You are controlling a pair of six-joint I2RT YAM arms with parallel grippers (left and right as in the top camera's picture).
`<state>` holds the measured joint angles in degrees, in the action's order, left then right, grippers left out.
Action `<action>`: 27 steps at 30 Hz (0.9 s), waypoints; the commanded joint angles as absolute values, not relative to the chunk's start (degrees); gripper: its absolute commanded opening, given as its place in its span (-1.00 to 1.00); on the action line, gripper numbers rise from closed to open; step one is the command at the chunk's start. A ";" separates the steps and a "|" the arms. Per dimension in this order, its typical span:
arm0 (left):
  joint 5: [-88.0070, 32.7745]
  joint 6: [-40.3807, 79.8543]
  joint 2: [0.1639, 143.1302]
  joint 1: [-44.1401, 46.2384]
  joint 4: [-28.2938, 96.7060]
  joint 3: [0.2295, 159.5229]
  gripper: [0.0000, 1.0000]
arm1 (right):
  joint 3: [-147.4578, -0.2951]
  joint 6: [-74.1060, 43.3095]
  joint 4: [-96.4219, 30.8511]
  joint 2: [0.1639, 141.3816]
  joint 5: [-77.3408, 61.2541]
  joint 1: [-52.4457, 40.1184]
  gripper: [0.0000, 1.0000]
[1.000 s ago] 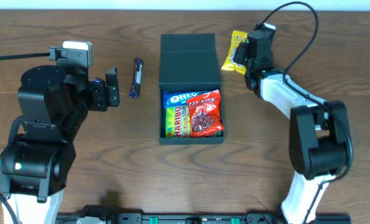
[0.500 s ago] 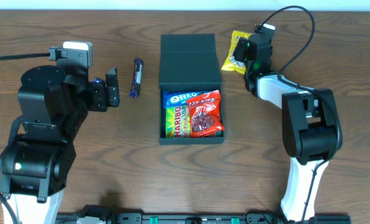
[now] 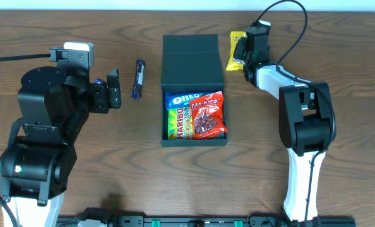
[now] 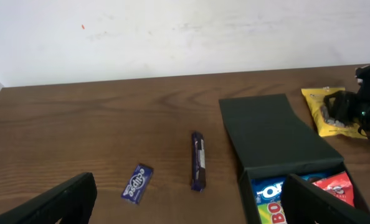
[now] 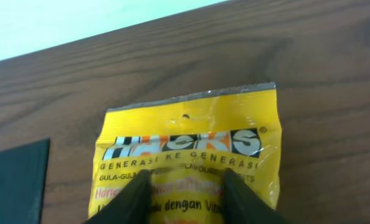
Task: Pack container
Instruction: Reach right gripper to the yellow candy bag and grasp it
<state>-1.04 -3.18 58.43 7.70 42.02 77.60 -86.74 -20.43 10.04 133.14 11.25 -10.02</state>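
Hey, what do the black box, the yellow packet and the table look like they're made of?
The container looks like matte card, judging by its dull, creased flap. The yellow packet seems glossy plastic film: sheen, crimped top seal. The table shows wood grain, either real wood or laminate.

My right claw [image 5: 188, 180] is matt black plastic. The yellow packet [image 5: 191, 124] is glossy, crinkled film with a silvery sealed edge. The surface [image 5: 309, 56] is brown wood grain with a soft sheen. The container [image 3: 190, 53] looks matt and smooth, like card.
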 commanded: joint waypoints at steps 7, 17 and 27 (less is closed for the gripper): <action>-0.40 -3.25 58.04 7.53 41.95 78.15 0.90 | -87.39 -20.49 1.98 133.32 10.44 -9.82 -0.97; -0.40 -4.29 58.04 7.53 41.98 78.15 0.90 | -87.39 -17.45 -6.74 122.87 10.44 -9.82 -0.98; -0.43 -4.29 58.04 7.53 41.95 78.15 0.90 | -87.37 -17.50 -15.42 115.74 6.42 -9.82 0.29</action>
